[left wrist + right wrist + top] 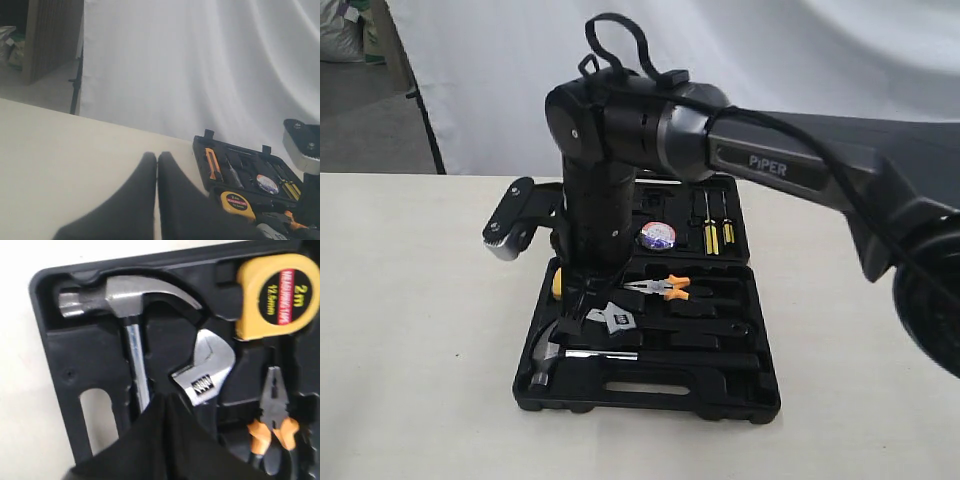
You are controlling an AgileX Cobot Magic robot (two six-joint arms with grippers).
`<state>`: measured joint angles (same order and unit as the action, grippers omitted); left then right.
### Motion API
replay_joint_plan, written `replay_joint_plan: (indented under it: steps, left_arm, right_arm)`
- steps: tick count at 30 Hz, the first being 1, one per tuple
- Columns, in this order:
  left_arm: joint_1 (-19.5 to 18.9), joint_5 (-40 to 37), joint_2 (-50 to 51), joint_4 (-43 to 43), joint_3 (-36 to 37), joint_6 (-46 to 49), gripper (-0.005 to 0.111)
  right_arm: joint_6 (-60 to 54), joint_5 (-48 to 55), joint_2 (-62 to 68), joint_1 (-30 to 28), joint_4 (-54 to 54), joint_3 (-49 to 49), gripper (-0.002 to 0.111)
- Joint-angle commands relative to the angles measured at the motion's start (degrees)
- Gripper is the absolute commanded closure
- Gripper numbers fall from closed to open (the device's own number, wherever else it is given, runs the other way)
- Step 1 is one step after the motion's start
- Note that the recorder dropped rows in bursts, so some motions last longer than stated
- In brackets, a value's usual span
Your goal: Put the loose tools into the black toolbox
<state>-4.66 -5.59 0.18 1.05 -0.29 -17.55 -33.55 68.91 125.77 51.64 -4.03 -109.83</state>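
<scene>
White curtain fills the background behind your cream surface, and the black toolbox lies open in the middle of it, both halves flat, with the slot-shaped handle cutout along the near edge.

Your right arm reaches in from the right and bends down over the left part of the case. Your right hand has its fingers pressed together with nothing between them. The tips sit over the near half, between the hammer's shaft and the wrench's jaw end. They do not touch the tray.

The steel claw hammer lies in its moulded recess in the near half, head toward the left corner. Just beside it, the silver adjustable wrench rests in its own recess. The yellow tape measure sits at the left of that half, and the orange-handled pliers lie nearby. In the far half you see the small round tape roll seated in a recess, with two yellow-handled screwdrivers to its right.

Your left hand hangs above bare surface, well apart from the case, its fingers shut tight on nothing.
</scene>
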Motion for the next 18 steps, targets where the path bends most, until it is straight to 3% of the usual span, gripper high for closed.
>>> replay_joint_plan:
  steps: [1, 9, 18]
  left_arm:
    - [0.37, 0.51, -0.18, 0.23, -0.15, -0.27, 0.106]
    - [0.37, 0.51, -0.18, 0.23, -0.15, -0.27, 0.106]
    - [0.37, 0.51, -0.18, 0.23, -0.15, -0.27, 0.106]
  right_arm:
    - [1.40, 1.06, -1.46, -1.58, -0.94, 0.00, 0.109]
    - [1.27, 1.06, -1.46, -7.08, 5.09, 8.24, 0.109]
    - [0.72, -13.60, -1.46, -8.32, 4.41, 24.59, 0.109]
